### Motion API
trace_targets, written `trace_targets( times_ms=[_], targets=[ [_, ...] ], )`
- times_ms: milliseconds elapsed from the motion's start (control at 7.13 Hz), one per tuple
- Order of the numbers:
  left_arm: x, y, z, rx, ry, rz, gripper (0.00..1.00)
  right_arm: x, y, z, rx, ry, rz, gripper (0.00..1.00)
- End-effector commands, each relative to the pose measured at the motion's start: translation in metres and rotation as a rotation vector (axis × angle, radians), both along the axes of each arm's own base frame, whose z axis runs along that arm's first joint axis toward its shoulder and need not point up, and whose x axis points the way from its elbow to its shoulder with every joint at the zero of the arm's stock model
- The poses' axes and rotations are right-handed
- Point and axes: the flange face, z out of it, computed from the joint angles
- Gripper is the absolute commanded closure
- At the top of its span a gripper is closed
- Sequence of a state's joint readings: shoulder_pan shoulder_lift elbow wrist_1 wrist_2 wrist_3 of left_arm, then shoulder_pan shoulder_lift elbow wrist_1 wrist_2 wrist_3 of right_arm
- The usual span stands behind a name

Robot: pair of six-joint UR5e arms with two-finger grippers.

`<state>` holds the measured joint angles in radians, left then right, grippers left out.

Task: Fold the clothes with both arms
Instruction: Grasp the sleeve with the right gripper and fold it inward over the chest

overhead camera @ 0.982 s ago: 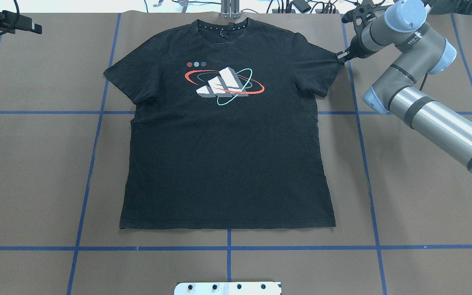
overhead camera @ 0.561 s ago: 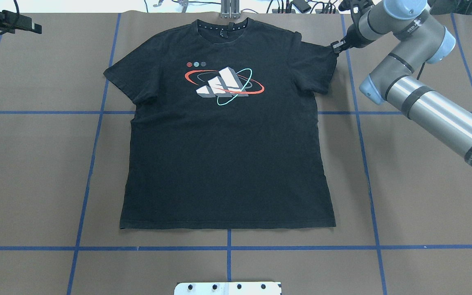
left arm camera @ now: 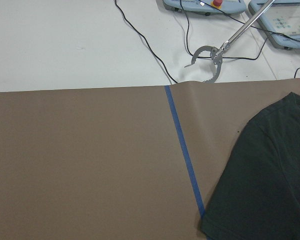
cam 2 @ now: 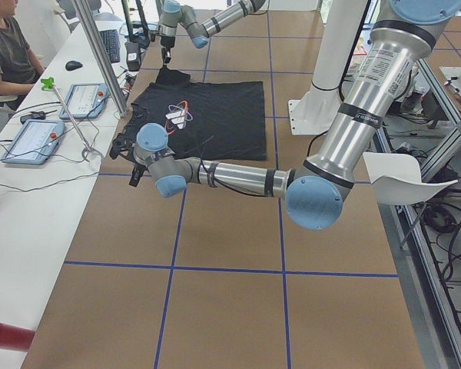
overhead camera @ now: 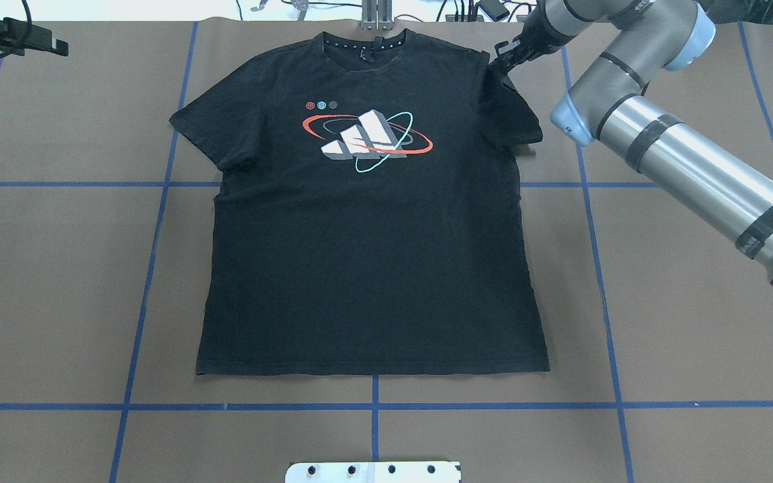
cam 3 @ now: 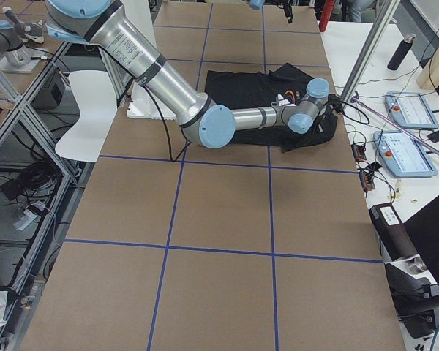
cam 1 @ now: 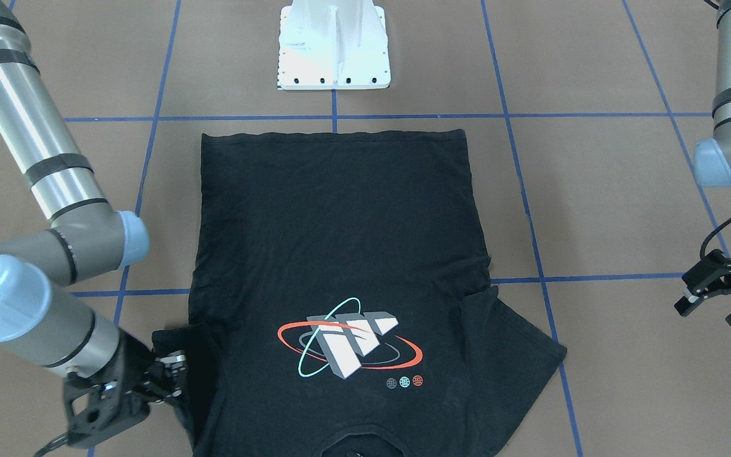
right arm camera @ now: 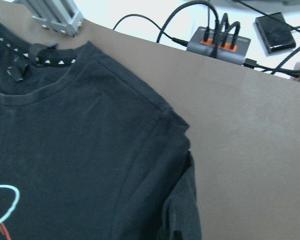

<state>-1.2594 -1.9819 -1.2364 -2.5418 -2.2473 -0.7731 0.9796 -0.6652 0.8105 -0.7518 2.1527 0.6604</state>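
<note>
The black T-shirt (overhead camera: 373,255) is lying flat and logo (overhead camera: 368,139) up in the middle of the brown table (overhead camera: 661,322). Its long axis is running from the collar (overhead camera: 366,41) at the top of the overhead view down to the hem (overhead camera: 373,371) near the bottom. At the upper right of that view the right gripper (overhead camera: 502,59) is pinching the outer edge of the near sleeve (overhead camera: 517,117). Its fingers are closed on the cloth, so the sleeve is standing up off the table in a bunched ridge beside the shoulder seam. The body of the shirt is lying to the left of this pincer and below it. The coming move therefore probably calls for carrying the sleeve leftward across the chest, square to the long axis, and laying it down flat. The left gripper (cam 1: 711,309) is hanging well apart from the shirt, in the upper left corner of the overhead view. Its fingers are spread and holding nothing. The other sleeve (overhead camera: 209,131) is lying flat to the right of it and below, ungripped. The right arm is therefore the one placed to act.
</note>
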Motion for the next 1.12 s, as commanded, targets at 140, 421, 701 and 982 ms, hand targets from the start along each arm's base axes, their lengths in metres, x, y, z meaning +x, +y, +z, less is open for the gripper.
trace_targets(
  times_ms=[140, 421, 701, 982],
  targets=[
    [0.0, 0.0, 0.001, 0.0, -0.001, 0.001, 0.0, -0.099, 0.028, -0.082, -0.02, 0.049, 0.089, 1.0],
    [0.0, 0.001, 0.003, -0.002, -0.002, 0.001, 0.0, -0.119, 0.023, -0.079, -0.018, 0.122, 0.146, 1.0],
    [0.0, 0.001, 0.003, -0.002, -0.002, 0.001, 0.0, -0.134, 0.024, -0.088, -0.002, 0.141, 0.164, 1.0],
    [0.0, 0.001, 0.001, 0.0, 0.0, 0.0, 0.0, -0.133, 0.023, -0.102, -0.04, 0.106, 0.194, 0.01]
  ],
)
